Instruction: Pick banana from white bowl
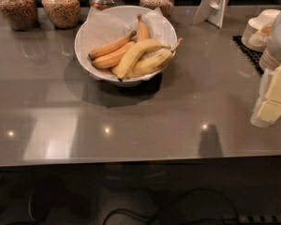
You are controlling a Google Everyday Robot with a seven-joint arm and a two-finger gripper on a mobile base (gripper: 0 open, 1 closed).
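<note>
Several slimmer bananas prop the banana uppermost in the white bowl, free for lifting. The pincer hangs well apart over the counter; I cannot tell its width.

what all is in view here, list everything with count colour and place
banana: one, pale yellow, on top of the pile in the white bowl
other bananas: four, orange-toned or brown-mottled, same bowl
white bowl: one, white, paper-lined, back centre of counter
jars: four, glass with brownish filling, back edge
stand: one, white, back right
stacked bowls: one stack, pale, right edge
mat: one, black, beside the stack
counter: one, glossy grey-brown
gripper: one, white and pale yellow, right edge, apart from the bowl
</note>
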